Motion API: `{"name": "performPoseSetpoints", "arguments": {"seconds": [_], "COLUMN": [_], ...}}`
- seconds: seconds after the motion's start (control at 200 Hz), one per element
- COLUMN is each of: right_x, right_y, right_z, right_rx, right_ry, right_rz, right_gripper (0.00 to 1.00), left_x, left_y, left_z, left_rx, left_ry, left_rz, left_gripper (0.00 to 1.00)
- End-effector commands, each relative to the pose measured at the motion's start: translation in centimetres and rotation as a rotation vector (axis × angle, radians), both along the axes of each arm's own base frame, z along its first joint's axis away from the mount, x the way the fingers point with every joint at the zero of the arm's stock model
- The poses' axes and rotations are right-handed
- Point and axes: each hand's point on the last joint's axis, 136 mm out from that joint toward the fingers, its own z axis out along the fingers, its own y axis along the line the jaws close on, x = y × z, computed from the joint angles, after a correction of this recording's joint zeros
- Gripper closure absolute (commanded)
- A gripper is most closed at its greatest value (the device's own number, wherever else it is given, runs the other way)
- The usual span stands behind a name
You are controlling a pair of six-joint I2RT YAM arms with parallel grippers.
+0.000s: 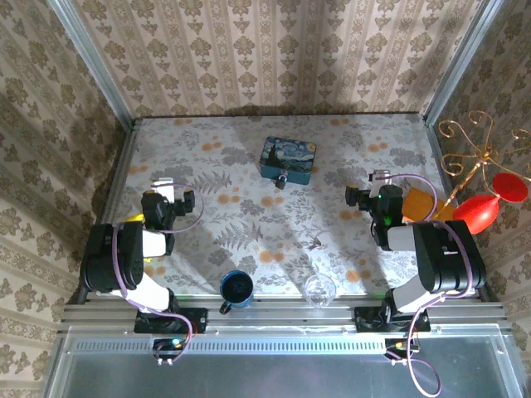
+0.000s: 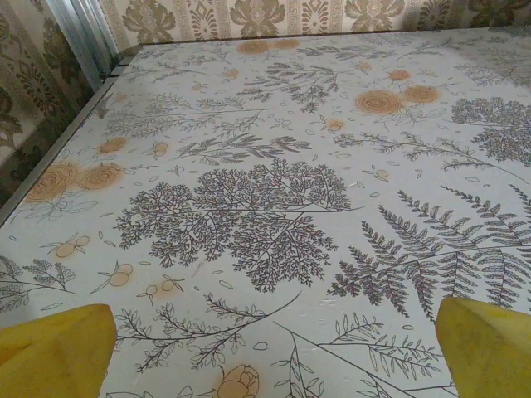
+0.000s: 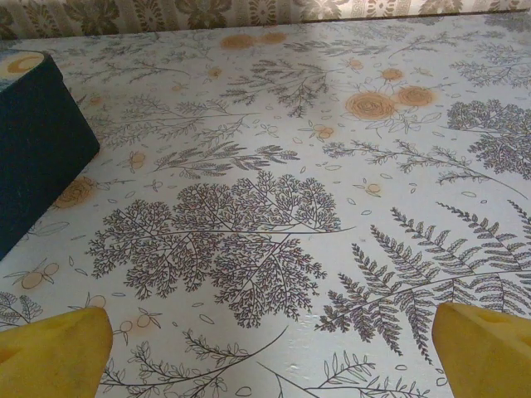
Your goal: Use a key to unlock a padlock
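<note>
The tiny dark grey padlock (image 1: 282, 180) sits against the front side of the blue starry-night tin (image 1: 287, 159) at the back middle of the table. A very small dark thing, which looks like the key (image 1: 315, 243), lies on the floral cloth nearer the front, right of centre. My left gripper (image 1: 163, 184) (image 2: 274, 356) hovers over the left part of the table, open, with nothing between its yellow fingertips (image 2: 54, 352). My right gripper (image 1: 380, 178) (image 3: 270, 356) is open over the right part, also holding nothing. The tin's dark side (image 3: 33, 157) shows at the left of the right wrist view.
A dark blue mug (image 1: 236, 288) and a clear glass (image 1: 319, 290) stand at the front edge between the arm bases. An orange piece (image 1: 419, 201), red shapes (image 1: 489, 203) and a gold wire stand (image 1: 469, 145) are at the right edge. Metal rails border the table.
</note>
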Motion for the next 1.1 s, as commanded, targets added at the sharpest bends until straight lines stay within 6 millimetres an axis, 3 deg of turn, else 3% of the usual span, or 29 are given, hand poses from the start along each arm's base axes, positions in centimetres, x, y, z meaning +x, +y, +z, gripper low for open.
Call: {"name": "performPoseSetpoints", "arguments": {"seconds": [0.0,1.095], "right_x": [0.61,0.65], "right_y": [-0.19,-0.20], "right_z": [1.10,1.14], "right_rx": [-0.028,-0.027], "right_ry": [-0.029,-0.029], "right_rz": [-0.010,-0.010], "right_gripper": [0.00,0.00], "left_x": [0.53,0.47], "left_y": [-0.39,-0.05], "left_z": [1.00,1.08], "left_rx": [0.013,0.015], "left_ry": [-0.030,-0.037], "left_rz": [-0.024,-0.001], "left_gripper": [0.00,0.00]}}
